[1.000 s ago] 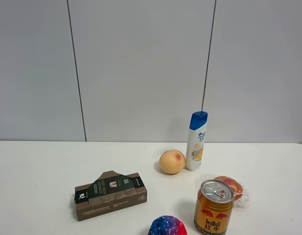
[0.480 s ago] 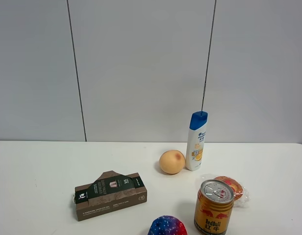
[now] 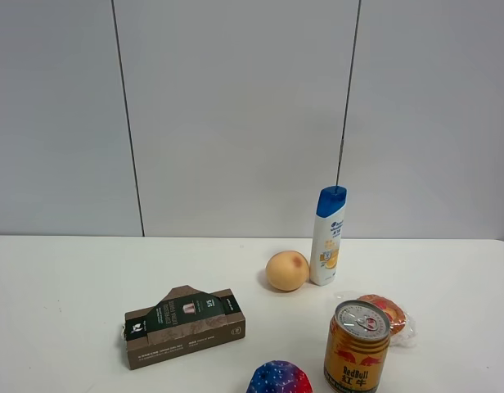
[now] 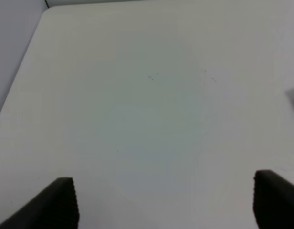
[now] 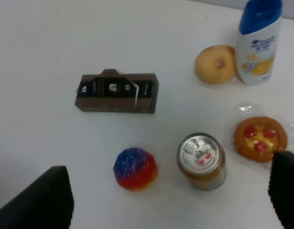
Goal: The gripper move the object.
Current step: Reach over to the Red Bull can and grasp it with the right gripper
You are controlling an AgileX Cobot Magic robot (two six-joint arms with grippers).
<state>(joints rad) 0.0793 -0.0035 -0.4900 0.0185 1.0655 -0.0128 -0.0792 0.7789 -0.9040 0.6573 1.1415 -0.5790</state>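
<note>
The gold can stands upright at the lower right of the high frame, on the white surface, just beside a wrapped pastry. The right pincer hangs above it, fingers wide apart. The left pincer is spread apart too.

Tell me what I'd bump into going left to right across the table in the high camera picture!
Brown box → peach → shampoo bottle → wrapped pastry. The colourful ball and the Red Bull can overlap those sideways, so I left them out.
</note>
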